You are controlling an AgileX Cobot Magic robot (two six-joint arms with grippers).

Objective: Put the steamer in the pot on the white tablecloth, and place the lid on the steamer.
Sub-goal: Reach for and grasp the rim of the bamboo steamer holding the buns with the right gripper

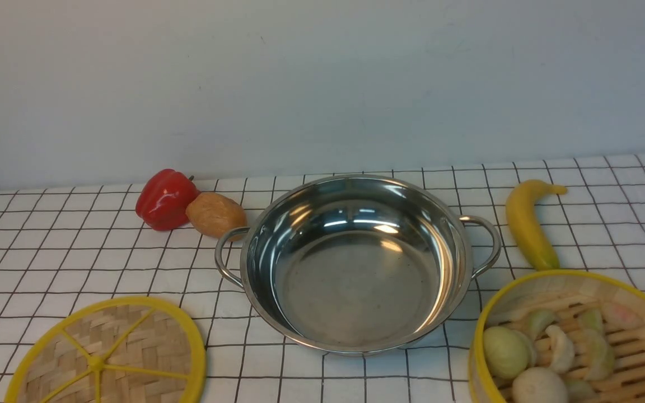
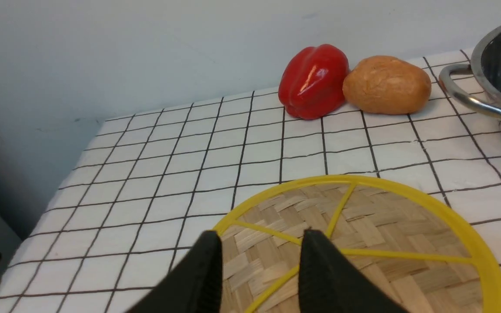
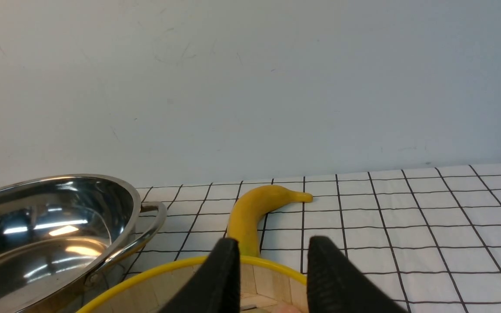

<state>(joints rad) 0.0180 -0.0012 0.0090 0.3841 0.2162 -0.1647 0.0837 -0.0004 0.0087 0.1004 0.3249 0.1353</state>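
Pot, steamer, lid, pepper, potato, banana: one each.

Red bell pepper at far left, glossy, lying on side. Brown potato (could be bread roll) touching pepper's right side. Yellow banana at far right, well apart from both, near end greenish. Plain pale wall behind.
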